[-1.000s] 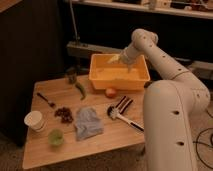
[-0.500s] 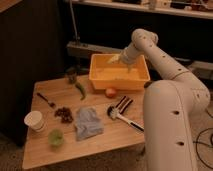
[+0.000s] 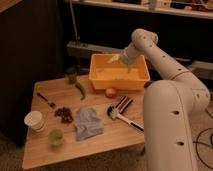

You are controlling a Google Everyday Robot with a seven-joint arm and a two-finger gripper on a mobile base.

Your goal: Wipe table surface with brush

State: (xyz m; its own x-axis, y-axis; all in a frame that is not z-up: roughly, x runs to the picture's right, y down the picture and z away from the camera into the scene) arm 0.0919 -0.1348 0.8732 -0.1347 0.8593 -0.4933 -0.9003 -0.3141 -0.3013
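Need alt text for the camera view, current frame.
The robot's gripper hovers over a yellow bin at the back of the table surface, while the brush lies untouched on the wood beside a striped block. A grey cloth, a white cup and a spoon lie elsewhere on it.

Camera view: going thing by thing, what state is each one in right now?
Gripper: open, over the yellow bin, away from the brush.
Brush: lying flat on the table, untouched.
Cloth: crumpled, lying on the table.
White cup: upright.
Green cup: upright.
Spoon: lying flat.
Striped block: lying flat by the brush head.
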